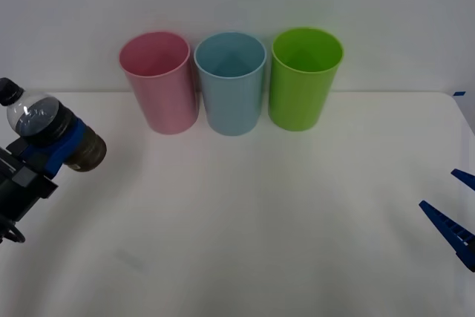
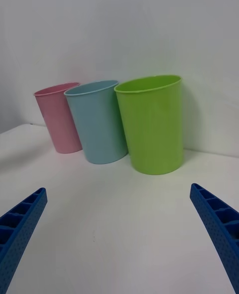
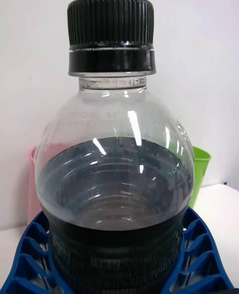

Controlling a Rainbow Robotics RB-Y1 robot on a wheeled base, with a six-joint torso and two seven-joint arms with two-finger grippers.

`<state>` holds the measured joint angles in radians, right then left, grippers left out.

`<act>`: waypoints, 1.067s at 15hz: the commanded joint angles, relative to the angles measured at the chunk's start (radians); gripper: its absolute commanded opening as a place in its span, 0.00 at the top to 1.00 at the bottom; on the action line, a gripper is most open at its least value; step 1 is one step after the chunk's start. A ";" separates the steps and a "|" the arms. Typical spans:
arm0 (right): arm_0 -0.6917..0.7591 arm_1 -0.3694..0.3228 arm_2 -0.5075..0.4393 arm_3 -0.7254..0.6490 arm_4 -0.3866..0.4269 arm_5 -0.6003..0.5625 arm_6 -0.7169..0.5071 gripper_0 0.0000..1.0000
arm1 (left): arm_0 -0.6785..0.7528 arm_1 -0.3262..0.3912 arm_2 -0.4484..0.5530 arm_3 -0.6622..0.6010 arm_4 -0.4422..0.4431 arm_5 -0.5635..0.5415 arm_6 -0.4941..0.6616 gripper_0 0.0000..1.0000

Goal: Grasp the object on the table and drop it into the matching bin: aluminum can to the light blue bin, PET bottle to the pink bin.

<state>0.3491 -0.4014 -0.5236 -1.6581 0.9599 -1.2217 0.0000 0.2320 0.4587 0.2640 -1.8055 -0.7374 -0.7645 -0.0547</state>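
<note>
My left gripper (image 1: 53, 148) is shut on the PET bottle (image 1: 52, 130), a small clear bottle with a black cap and a dark band, held above the white table (image 1: 245, 220) at its far left. Seen close in the left wrist view, the bottle (image 3: 117, 174) sits between the blue fingers (image 3: 35, 254). The pink bin (image 1: 158, 81) stands at the back, to the right of the bottle and apart from it. The light blue bin (image 1: 231, 82) stands right beside the pink one. My right gripper (image 1: 454, 209) rests open near the table's right edge, holding nothing.
A lime green bin (image 1: 304, 77) stands to the right of the light blue one, closing a tight row along the back wall. From the right wrist, the green bin (image 2: 153, 124) is nearest, then the blue bin (image 2: 98, 122) and the pink bin (image 2: 60, 117).
</note>
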 commanded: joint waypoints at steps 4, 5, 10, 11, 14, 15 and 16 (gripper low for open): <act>0.000 0.000 0.000 0.000 0.000 0.000 0.000 0.00 | -0.172 0.000 -0.032 -0.002 -0.060 0.157 0.015 1.00; 0.000 0.000 0.000 0.000 0.000 0.000 0.000 0.00 | -0.201 0.000 -0.045 -0.002 -0.077 0.194 0.019 1.00; 0.000 0.000 0.000 0.000 0.000 0.000 0.000 0.00 | -0.312 0.000 -0.126 0.003 -0.151 0.344 0.041 1.00; 0.000 0.000 0.000 0.000 0.000 0.000 0.000 0.00 | -0.330 0.000 -0.138 0.008 -0.165 0.369 0.044 1.00; 0.000 0.000 0.000 0.000 0.000 0.000 0.000 0.00 | -0.421 0.000 -0.163 0.087 -0.221 0.389 0.046 1.00; 0.000 0.000 0.000 0.000 0.000 0.000 0.000 0.00 | -0.447 0.000 -0.170 0.114 -0.234 0.389 0.046 1.00; 0.000 0.000 0.000 0.000 0.000 0.000 0.000 0.00 | -0.476 0.000 -0.180 0.143 -0.241 0.389 0.046 1.00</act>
<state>0.3491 -0.4014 -0.5236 -1.6581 0.9599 -1.2217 0.0000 -0.2227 0.4587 0.0911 -1.6851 -0.9719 -0.3756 -0.0092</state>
